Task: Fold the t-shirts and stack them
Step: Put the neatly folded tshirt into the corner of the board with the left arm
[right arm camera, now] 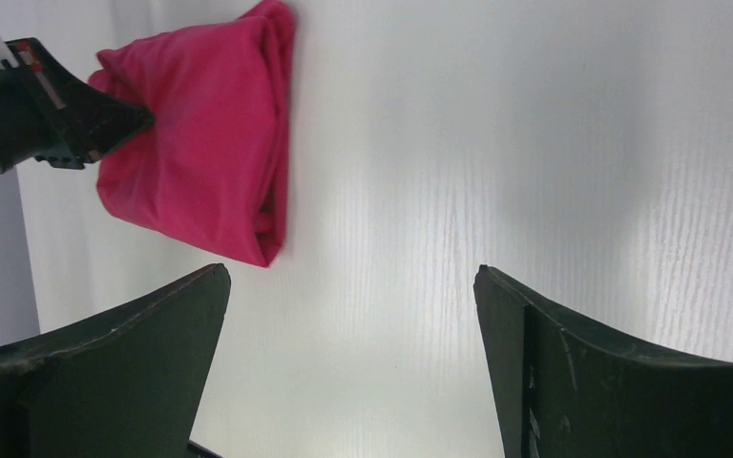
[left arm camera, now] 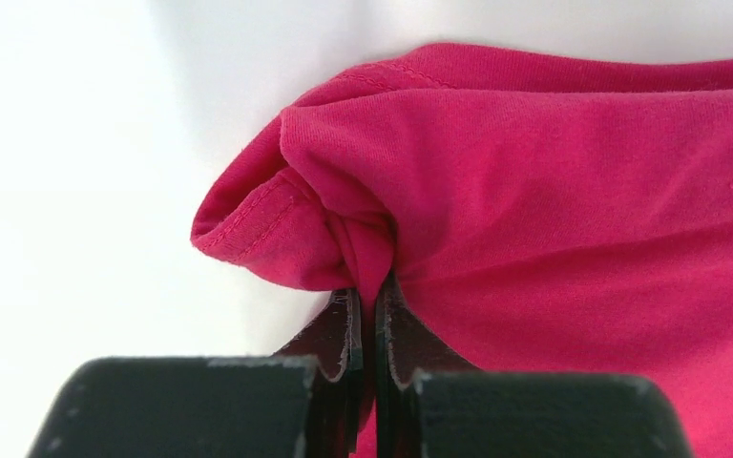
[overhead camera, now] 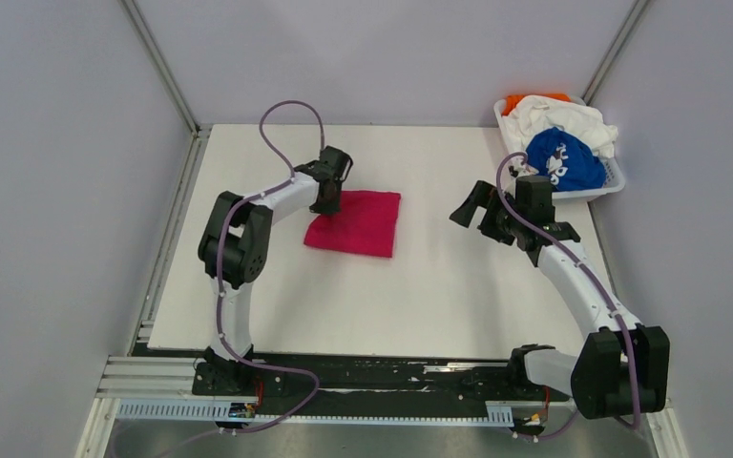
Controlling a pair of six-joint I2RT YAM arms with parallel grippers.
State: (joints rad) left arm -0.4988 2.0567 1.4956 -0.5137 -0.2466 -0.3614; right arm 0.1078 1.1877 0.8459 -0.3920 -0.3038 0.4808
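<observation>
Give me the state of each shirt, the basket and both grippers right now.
pink t-shirt: folded on the table, left edge bunched in a grip.
left gripper: shut on the pink t-shirt's edge.
right gripper: open, holding nothing.
blue t-shirt: crumpled in the basket.
white t-shirt: crumpled in the basket.
orange t-shirt: in the basket, mostly hidden.
basket: upright at the table's far right corner, holding three shirts.

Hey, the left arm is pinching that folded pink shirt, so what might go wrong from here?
1. The left arm's fingers are shut on a bunched corner of the pink shirt; pulling there may drag the fold open.
2. The right arm's fingers stand open, apart from the shirt, so nothing pins the other side and the cloth may slide across the table.
</observation>
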